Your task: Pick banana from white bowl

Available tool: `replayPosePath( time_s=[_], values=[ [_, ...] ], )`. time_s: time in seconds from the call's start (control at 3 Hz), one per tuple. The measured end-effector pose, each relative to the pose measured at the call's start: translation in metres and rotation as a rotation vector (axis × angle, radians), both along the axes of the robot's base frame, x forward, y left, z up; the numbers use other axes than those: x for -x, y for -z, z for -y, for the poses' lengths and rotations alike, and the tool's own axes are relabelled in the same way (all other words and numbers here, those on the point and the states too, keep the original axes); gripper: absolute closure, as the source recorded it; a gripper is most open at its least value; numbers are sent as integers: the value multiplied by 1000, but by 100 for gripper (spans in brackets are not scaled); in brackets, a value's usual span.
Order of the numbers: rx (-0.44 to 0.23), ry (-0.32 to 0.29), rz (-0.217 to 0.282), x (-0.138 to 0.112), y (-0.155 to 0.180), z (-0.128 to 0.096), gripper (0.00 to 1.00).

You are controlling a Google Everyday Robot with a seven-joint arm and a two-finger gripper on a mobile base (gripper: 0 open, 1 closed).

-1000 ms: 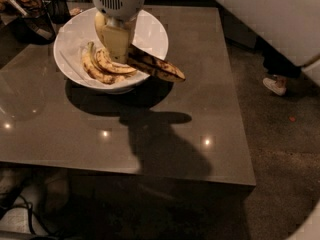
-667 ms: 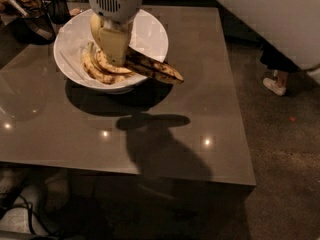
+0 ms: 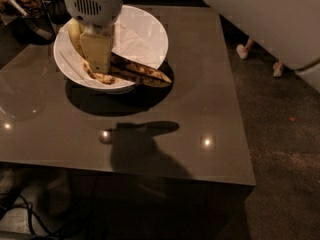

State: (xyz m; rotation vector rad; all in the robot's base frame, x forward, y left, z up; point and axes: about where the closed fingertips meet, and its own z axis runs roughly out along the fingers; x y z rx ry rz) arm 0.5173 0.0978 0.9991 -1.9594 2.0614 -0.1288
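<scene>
Gripper [image 3: 98, 66] is up above the white bowl [image 3: 67, 64], left of bowl centre, w/ its pale vented wrist housing straight above it at the frame top. It's clamped; the lower end is right on the fruit.

Banana [image 3: 142, 74] lies directly under & against the gripper. The bunch runs from below the gripper out to the gripper's right, w/ the dark-blotched ends poking over the bowl's near-right rim. A short yellow bit also shows just left of the gripper, near the bowl wall.

White paper lining [image 3: 136, 36] covers the bowl floor right of & behind the gripper.

Bowl stands on a dark glossy table [image 3: 205, 94], at the far-left part of the top, dark shadow beneath it. In front of the gripper, toward the camera, a shadow [image 3: 142, 151] falls on the tabletop, w/ bright light spots [image 3: 206, 142] beside it.

Far left of the gripper, by the table's back corner: dark containers [image 3: 27, 6], detail unclear. Well right & beyond: big white robot body [image 3: 270, 19], two shoes [image 3: 243, 51] on the speckled floor [image 3: 285, 159]. Cables [image 3: 30, 224] lie on the floor below the table's near-left edge.
</scene>
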Motion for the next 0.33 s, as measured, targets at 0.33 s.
replayPosePath(
  time_s=[0.33],
  values=[
    [0,0,0,0,0,0,100]
  ],
)
